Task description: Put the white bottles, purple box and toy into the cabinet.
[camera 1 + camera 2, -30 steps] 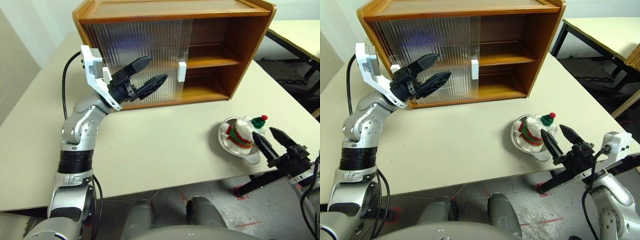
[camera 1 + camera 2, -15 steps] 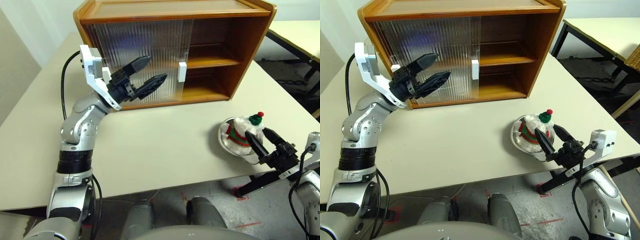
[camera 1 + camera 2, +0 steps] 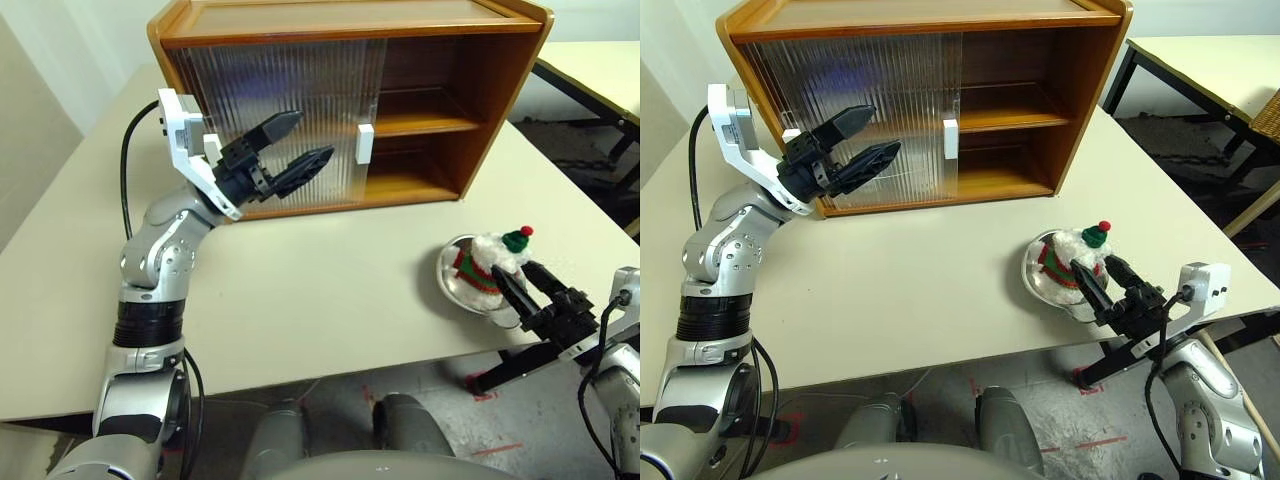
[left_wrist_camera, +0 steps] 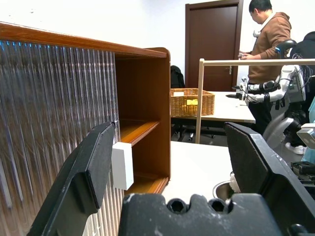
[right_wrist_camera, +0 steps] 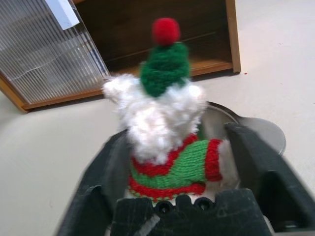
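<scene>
The toy (image 3: 488,262), a fluffy white plush with a striped scarf and a green hat, stands in a round silver bowl (image 3: 447,283) near the table's front right edge. My right gripper (image 3: 514,270) reaches in level from the near side. Its two fingers (image 5: 110,167) press against both sides of the toy (image 5: 162,123). My left gripper (image 3: 315,135) hangs open and empty in front of the ribbed sliding door (image 3: 280,100) of the wooden cabinet (image 3: 350,20). The cabinet's right half stands open, showing its inner shelf (image 3: 425,125). The white bottles and the purple box are out of view.
The bowl sits close to the table's front edge (image 3: 400,360). A second table (image 3: 600,60) stands at the back right. In the left wrist view a person (image 4: 266,39), another robot's arm (image 4: 275,86) and a wicker basket (image 4: 192,101) are farther back.
My right gripper has come down around the toy and its fingers have narrowed onto it. The left arm has kept still.
</scene>
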Motion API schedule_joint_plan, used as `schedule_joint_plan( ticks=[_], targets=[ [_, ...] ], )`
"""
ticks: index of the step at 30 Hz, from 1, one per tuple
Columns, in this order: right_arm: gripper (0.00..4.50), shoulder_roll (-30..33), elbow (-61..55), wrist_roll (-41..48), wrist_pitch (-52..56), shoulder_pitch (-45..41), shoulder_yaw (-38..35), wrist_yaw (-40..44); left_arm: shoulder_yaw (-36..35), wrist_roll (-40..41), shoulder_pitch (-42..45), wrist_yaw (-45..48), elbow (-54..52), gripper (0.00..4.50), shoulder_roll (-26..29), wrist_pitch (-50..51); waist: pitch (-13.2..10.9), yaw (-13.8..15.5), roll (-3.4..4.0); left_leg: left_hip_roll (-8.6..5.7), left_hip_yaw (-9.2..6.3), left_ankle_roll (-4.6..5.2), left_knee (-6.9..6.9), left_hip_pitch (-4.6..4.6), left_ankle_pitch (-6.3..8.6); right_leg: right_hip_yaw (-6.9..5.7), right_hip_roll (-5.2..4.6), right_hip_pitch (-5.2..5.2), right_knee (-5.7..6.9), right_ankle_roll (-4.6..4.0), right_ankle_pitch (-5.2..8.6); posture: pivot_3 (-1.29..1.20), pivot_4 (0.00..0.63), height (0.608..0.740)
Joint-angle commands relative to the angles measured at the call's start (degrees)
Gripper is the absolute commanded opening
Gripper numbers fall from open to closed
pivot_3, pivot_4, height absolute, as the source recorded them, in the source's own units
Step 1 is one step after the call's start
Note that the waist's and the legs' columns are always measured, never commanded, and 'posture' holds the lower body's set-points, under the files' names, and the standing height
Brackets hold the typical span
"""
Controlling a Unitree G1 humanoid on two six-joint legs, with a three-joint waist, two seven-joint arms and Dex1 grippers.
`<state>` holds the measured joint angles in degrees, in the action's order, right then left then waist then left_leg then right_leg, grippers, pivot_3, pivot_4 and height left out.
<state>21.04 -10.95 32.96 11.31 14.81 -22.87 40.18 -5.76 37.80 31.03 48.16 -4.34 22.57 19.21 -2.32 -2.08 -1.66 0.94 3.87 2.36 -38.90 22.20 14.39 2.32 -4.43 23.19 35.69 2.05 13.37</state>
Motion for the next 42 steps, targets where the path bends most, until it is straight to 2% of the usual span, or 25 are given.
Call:
schedule_joint_plan(
  ticks=[1, 5, 7, 8, 18, 24, 32, 36, 39, 42],
  targets=[
    [2.32, 0.40, 1.62, -0.39, -0.03, -0.29, 0.67, -0.16, -0.30, -0.49, 0.40, 0.19, -0.27, 4.50, 0.29, -0.24, 0.00, 0.01, 0.00, 0.00, 0.00, 0.00, 0.00, 0.00, 0.00, 0.00, 0.00, 0.00, 0.00, 0.00, 0.00, -0.02, 0.000, 0.740],
    [0.79, 0.52, 1.95, -0.33, 0.03, -0.86, 0.55, -0.24, -0.32, -0.54, 0.59, 0.20, -0.05, 4.50, 0.26, -0.35, 0.01, 0.02, -0.01, -0.01, 0.00, 0.00, 0.00, 0.00, 0.00, 0.00, 0.00, 0.00, 0.00, 0.00, 0.00, -0.02, 0.000, 0.740],
    [0.16, 0.64, 1.93, -0.17, -0.03, -1.31, 0.39, -0.23, -0.28, -0.62, 0.63, 0.22, 0.11, 4.50, 0.19, -0.48, 0.01, 0.01, -0.01, -0.01, 0.00, 0.00, -0.01, 0.00, 0.00, 0.00, 0.00, 0.00, 0.00, 0.00, 0.00, -0.02, 0.000, 0.740],
    [0.02, 0.70, 1.84, -0.06, -0.05, -1.55, 0.31, -0.23, -0.25, -0.64, 0.65, 0.24, 0.20, 4.50, 0.14, -0.56, 0.01, 0.01, -0.01, -0.01, 0.00, 0.00, 0.00, 0.00, 0.00, 0.00, 0.00, 0.00, 0.00, 0.00, 0.00, -0.02, 0.000, 0.740],
    [0.02, 2.84, 1.43, 2.16, 0.40, -4.23, -1.63, 0.36, 0.27, -0.68, 0.33, 0.14, 0.35, 4.50, -0.92, -1.15, 0.01, -0.02, -0.01, -0.03, 0.00, 0.03, -0.01, 0.00, -0.02, 0.02, 0.00, 0.00, 0.02, 0.04, -0.02, -0.04, 0.000, 0.740],
    [0.02, 5.96, -0.26, 5.84, 3.16, -9.88, -3.46, -1.51, 0.15, -0.72, 0.65, 0.17, 0.70, 4.50, -1.18, -1.00, 0.01, -0.22, 0.00, -0.05, 0.03, 0.06, -0.03, -0.01, -0.04, 0.10, 0.02, 0.01, 0.02, 0.04, -0.05, -0.04, 0.000, 0.740],
    [0.02, 10.20, 2.98, 5.76, 5.41, -24.51, -1.64, -3.06, 0.51, -1.20, 0.31, 0.30, 0.62, 4.50, -1.29, -1.37, 0.01, -0.07, -0.03, -0.12, 0.03, 0.20, -0.04, -0.06, -0.12, 0.16, 0.23, 0.00, 0.04, 0.00, -0.10, -0.02, 0.000, 0.740],
    [0.02, 10.73, 7.62, 4.24, 6.29, -33.68, 1.30, -2.90, 0.20, -1.25, -0.40, -0.48, -0.48, 4.50, -1.39, -1.37, 0.01, -0.07, -0.03, -0.11, 0.03, 0.26, -0.04, -0.03, -0.15, 0.19, 0.25, 0.03, 0.03, -0.02, -0.12, 0.01, 0.000, 0.740],
    [0.02, 10.73, 10.55, 3.16, 6.12, -37.48, 2.66, -2.23, 0.04, -1.27, -1.04, -0.74, -1.11, 4.50, -1.19, -1.40, 0.01, 0.05, -0.03, -0.09, 0.03, 0.27, -0.04, -0.03, -0.16, 0.25, 0.30, 0.06, 0.03, -0.05, -0.14, 0.02, 0.000, 0.740],
    [0.02, 10.55, 17.30, 0.29, 5.41, -43.45, 5.10, -1.82, -0.30, -1.17, -1.98, -1.41, -2.07, 4.50, -1.01, -1.33, 0.01, 0.09, -0.03, -0.07, 0.02, 0.28, -0.04, -0.01, -0.16, 0.25, 0.33, 0.06, 0.03, -0.09, -0.15, 0.03, 0.000, 0.740]
  ],
)
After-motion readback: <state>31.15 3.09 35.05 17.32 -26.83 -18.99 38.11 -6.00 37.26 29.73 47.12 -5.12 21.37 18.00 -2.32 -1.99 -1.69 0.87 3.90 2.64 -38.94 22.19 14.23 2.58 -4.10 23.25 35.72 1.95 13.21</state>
